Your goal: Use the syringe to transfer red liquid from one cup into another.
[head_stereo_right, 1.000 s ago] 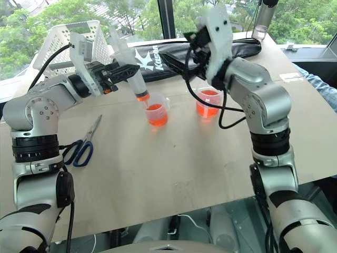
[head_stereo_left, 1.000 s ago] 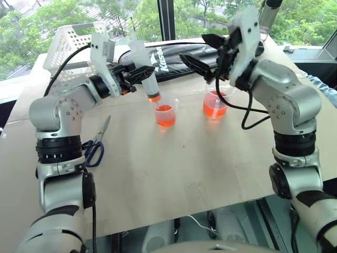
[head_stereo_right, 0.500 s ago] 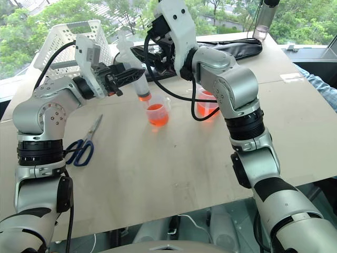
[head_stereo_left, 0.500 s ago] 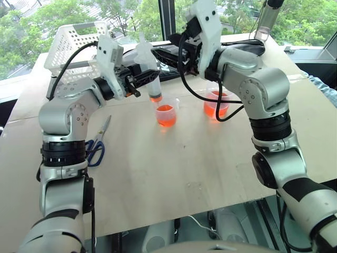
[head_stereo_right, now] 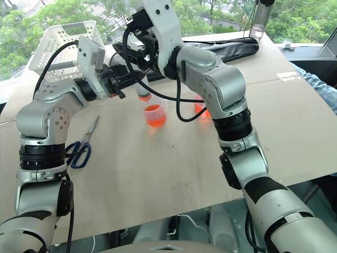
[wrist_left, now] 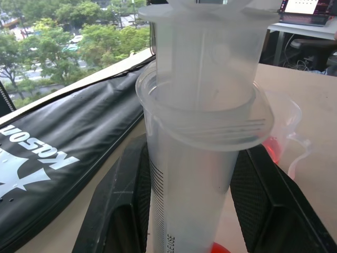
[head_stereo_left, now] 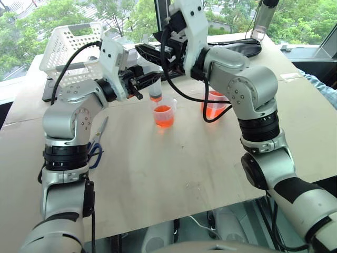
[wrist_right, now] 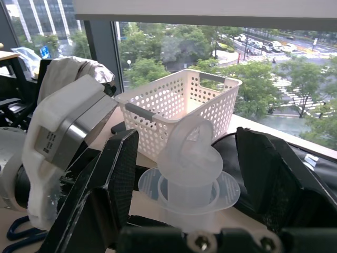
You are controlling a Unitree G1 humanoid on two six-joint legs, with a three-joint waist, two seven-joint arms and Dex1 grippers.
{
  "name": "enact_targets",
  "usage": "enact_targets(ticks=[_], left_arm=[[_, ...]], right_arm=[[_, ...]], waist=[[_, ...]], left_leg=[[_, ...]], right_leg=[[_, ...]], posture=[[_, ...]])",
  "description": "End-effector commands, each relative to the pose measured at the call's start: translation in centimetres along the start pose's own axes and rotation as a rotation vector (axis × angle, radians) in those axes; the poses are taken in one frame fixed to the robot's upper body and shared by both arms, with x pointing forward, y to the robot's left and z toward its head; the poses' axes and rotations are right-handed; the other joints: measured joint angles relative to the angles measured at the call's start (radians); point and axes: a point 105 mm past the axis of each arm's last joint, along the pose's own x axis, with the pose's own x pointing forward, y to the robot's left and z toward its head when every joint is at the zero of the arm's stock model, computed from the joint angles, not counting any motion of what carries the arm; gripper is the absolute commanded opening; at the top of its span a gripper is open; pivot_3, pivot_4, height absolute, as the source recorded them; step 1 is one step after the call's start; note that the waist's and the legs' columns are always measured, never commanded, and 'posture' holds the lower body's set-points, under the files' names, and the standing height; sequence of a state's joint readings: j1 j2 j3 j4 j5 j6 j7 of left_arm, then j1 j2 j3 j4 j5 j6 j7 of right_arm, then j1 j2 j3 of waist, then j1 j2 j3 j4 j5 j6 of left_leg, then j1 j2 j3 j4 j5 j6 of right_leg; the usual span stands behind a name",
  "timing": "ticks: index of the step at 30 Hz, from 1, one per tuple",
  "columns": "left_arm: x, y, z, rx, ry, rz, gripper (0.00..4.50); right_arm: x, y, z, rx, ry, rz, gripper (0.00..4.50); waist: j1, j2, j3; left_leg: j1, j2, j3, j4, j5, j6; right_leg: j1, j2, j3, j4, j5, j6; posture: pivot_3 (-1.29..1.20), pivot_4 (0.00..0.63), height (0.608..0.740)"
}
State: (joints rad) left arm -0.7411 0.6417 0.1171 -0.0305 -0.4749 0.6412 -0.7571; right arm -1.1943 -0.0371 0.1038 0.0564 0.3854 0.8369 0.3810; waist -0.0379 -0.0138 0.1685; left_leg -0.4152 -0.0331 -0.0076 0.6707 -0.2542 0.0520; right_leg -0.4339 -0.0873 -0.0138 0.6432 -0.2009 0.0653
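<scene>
My left gripper (head_stereo_left: 148,80) is shut on the clear barrel of the syringe (head_stereo_left: 153,85), which stands nearly upright. Its dark reddish tip hangs just above the smaller clear cup (head_stereo_left: 164,112), and that cup holds some red liquid (head_stereo_left: 164,117). My right gripper (head_stereo_left: 149,53) reaches across from the right, open. Its black fingers (wrist_right: 113,190) stand on either side of the white plunger top (wrist_right: 189,155) with gaps showing. The larger beaker (head_stereo_left: 216,108), also holding red liquid, stands to the right, partly hidden behind my right arm.
A white perforated basket (head_stereo_left: 68,47) sits at the back left and a long black bag (head_stereo_left: 234,50) lies along the back. Blue-handled scissors (head_stereo_left: 97,146) lie at the left. A clear bottle (head_stereo_left: 263,21) stands back right. A person's sleeve (head_stereo_left: 322,87) shows at the right edge.
My right gripper has swung left from above the larger beaker to the syringe's plunger top, and its jaws have narrowed. The left gripper has kept the syringe over the smaller cup, rolling slightly.
</scene>
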Motion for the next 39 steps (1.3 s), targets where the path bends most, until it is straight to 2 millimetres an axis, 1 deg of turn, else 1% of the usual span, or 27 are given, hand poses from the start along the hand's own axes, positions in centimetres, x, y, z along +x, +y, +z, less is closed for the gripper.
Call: enact_targets(ticks=[1,6,18,25,32,36,39], left_arm=[[-0.1,-0.5,0.6,0.041,-0.014,-0.012,1.51],[-0.1,-0.4,0.5,0.036,-0.018,-0.005,1.51],[-0.3,-0.3,0.1,0.022,-0.016,0.008,1.51],[-0.4,-0.2,0.1,0.017,-0.017,0.017,1.51],[-0.5,-0.1,0.3,0.008,-0.024,0.023,1.51],[-0.4,-0.2,0.2,0.01,-0.025,0.016,1.51],[-0.2,-0.6,0.1,0.019,-0.024,0.005,1.51]], right_arm=[[-0.2,-0.1,1.6,-0.057,-0.041,-0.032,3.19],[-0.2,-0.7,1.2,-0.1,-0.021,-0.074,3.19],[-1.4,-2.4,1.0,-0.14,0.008,-0.114,3.19],[-1.7,-3.2,0.8,-0.15,0.019,-0.139,3.19],[-1.8,-3.2,0.6,-0.16,0.029,-0.137,3.19],[-1.8,-2.8,0.8,-0.116,0.015,-0.112,3.19],[-1.7,-2.0,1.2,-0.041,-0.004,-0.069,3.19]], waist=[[0.0,0.0,0.0],[-0.001,0.0,0.0],[-0.003,0.0,0.0],[-0.004,0.0,0.0],[-0.003,0.0,0.0],[-0.003,0.0,0.0],[-0.004,0.0,0.0]], left_leg=[[0.0,0.0,0.0,0.0,0.0,0.0],[0.0,0.0,0.0,0.0,0.0,0.0],[0.0,0.0,0.0,0.0,0.0,0.0],[0.0,0.0,0.0,0.0,0.0,0.0],[0.0,0.0,0.0,0.0,0.0,0.0],[0.0,0.0,0.0,0.0,0.0,0.0],[0.0,0.0,0.0,-0.001,0.0,0.0]], right_leg=[[0.0,0.0,0.0,0.0,0.0,0.0],[0.0,0.0,0.0,0.0,0.0,0.0],[0.0,0.0,0.0,0.0,0.0,0.0],[0.0,0.0,0.0,0.0,0.0,0.0],[0.0,0.0,0.0,0.0,0.0,0.0],[0.0,0.0,0.0,0.0,0.0,0.0],[0.0,0.0,0.0,0.0,0.0,0.0]], posture=[[0.0,0.15,0.724],[0.0,0.15,0.724],[0.0,0.15,0.724],[0.0,0.15,0.724],[0.0,0.15,0.724],[0.0,0.15,0.724],[0.0,0.15,0.724]])
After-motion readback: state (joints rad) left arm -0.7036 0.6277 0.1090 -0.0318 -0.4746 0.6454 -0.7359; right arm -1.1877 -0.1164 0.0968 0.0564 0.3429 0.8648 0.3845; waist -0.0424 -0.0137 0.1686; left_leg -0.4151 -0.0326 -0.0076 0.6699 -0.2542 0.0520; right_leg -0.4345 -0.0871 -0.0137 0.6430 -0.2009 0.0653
